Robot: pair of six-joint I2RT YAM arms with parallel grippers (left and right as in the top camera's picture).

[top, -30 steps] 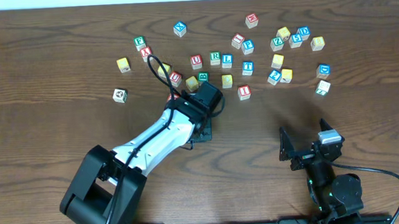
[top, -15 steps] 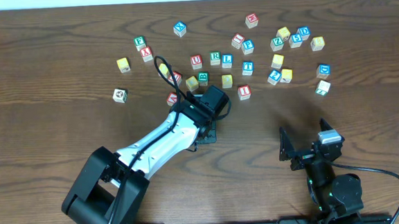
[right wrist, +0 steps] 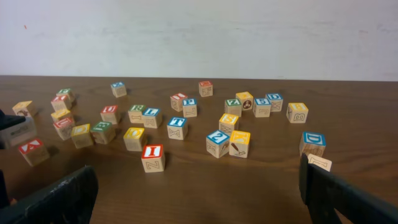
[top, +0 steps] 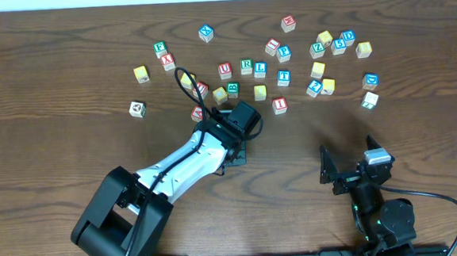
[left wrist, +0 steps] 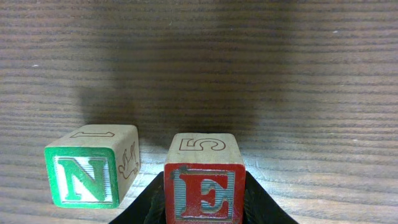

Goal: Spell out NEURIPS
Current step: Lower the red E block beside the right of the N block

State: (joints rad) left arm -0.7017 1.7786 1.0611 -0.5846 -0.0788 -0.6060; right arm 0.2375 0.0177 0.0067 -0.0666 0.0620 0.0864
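In the left wrist view, a red-faced E cube (left wrist: 204, 186) sits between my left gripper's black fingers (left wrist: 258, 202), which are shut on it. It is low over the table, just right of a green N cube (left wrist: 87, 171) that rests on the wood with a small gap between them. Overhead, my left gripper (top: 232, 153) hides both cubes. Farther back lie the red U (top: 224, 69), green R (top: 245, 65), blue P (top: 284, 53) and red I (top: 279, 105). My right gripper (top: 351, 162) is open near the front edge with nothing in it, and faces the I cube (right wrist: 152, 157).
Several other lettered cubes lie scattered across the back of the table, among them L (top: 260, 68), T (top: 284, 77), X (top: 167, 62) and Z (top: 314, 87). A white cube (top: 137, 108) sits apart at the left. A black cable (top: 184, 81) loops above the left wrist.
My left arm shifted slightly to the right with the E cube still held, then stayed put. The right arm has not moved.
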